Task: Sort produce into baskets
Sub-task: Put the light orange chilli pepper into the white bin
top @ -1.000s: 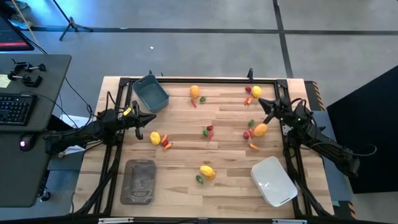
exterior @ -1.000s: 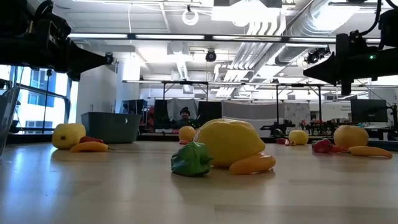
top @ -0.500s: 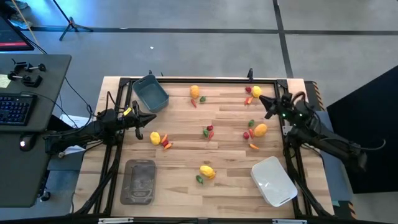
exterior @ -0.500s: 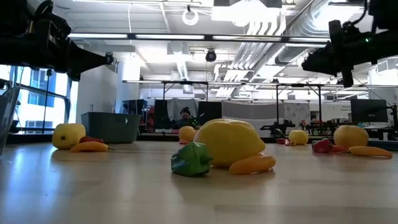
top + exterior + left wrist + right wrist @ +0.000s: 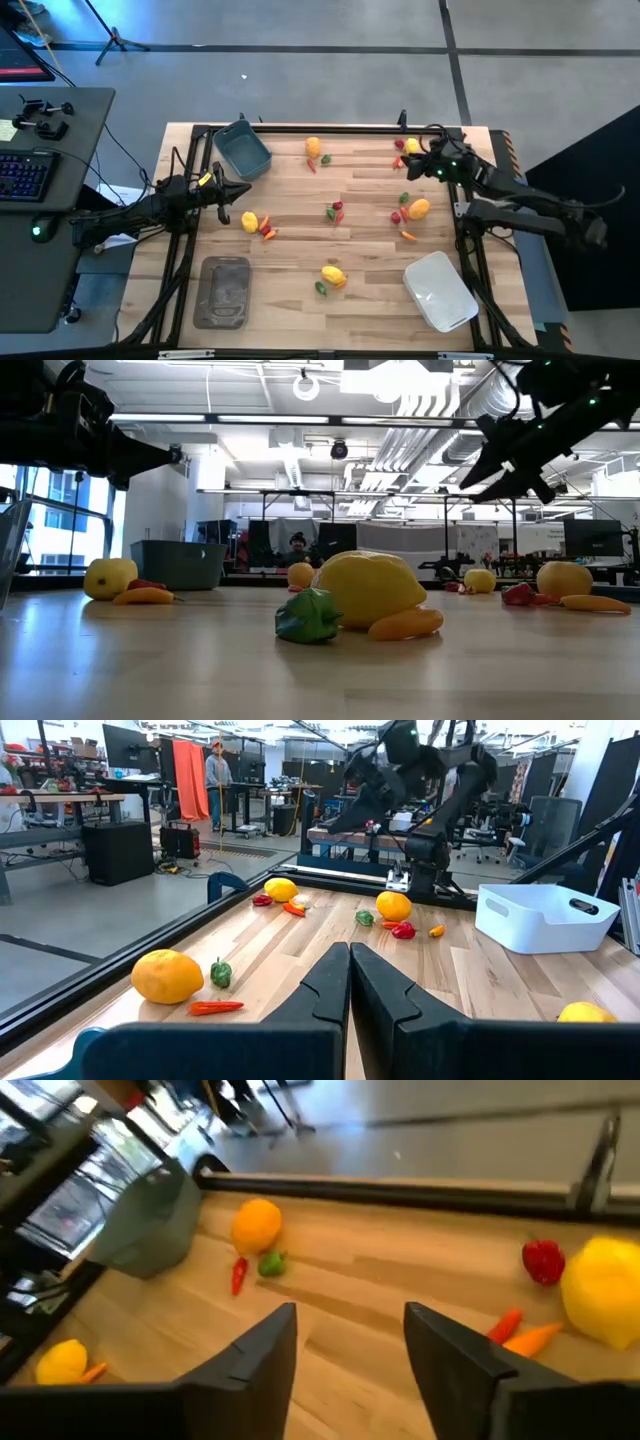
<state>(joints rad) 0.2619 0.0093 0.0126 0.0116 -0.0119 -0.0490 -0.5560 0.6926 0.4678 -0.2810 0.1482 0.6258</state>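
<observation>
Right tool: the right tool (image 5: 422, 166) hangs above the far right part of the tabletop (image 5: 365, 250), its fingers (image 5: 265, 1350) spread apart and holding nothing, just beside a lemon (image 5: 412, 147) with red and orange pieces near the far edge.
Left tool: the left tool (image 5: 246, 191) waits over the left edge, fingers pressed together and empty, near a lemon with red and orange bits (image 5: 250, 222).
Baskets: blue-grey tub (image 5: 242, 150) at the far left corner; grey tray (image 5: 226, 291) at the near left; white tub (image 5: 441, 291) at the near right.
Produce: loose across the tabletop, none in a basket. An orange (image 5: 313, 146) lies near the far edge, another orange (image 5: 419, 208) on the right, a lemon with a green piece (image 5: 332, 274) toward the near side, and small red and green pieces (image 5: 335, 211) at the centre.
</observation>
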